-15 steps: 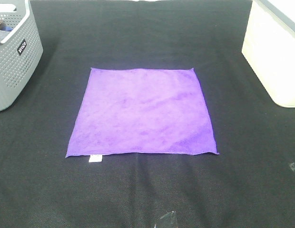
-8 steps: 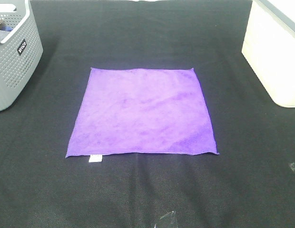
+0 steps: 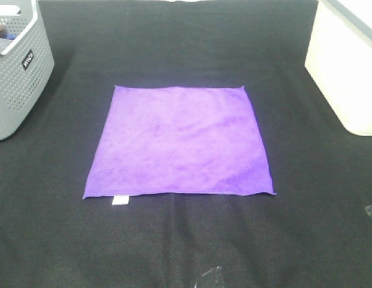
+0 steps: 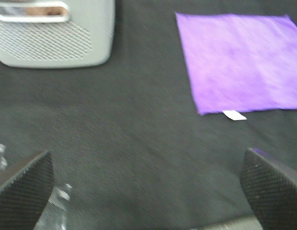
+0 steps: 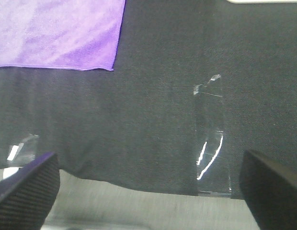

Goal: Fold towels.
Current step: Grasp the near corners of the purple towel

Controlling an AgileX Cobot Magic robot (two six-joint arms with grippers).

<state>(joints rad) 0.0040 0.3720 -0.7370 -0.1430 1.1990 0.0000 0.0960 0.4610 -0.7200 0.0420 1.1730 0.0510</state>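
I am looking at one purple towel (image 3: 180,144) lying flat and square in the middle of the black table (image 3: 174,36), fuzzy and faintly streaked, with a stitched hem and one small white tag (image 3: 120,200) at its near left corner. One grey basket (image 3: 18,72) is standing far left and one cream box (image 3: 345,72) far right, both well apart from the towel. I am holding my left gripper (image 4: 146,177) and right gripper (image 5: 148,182) wide open, gripping nothing, on the towel's near side.
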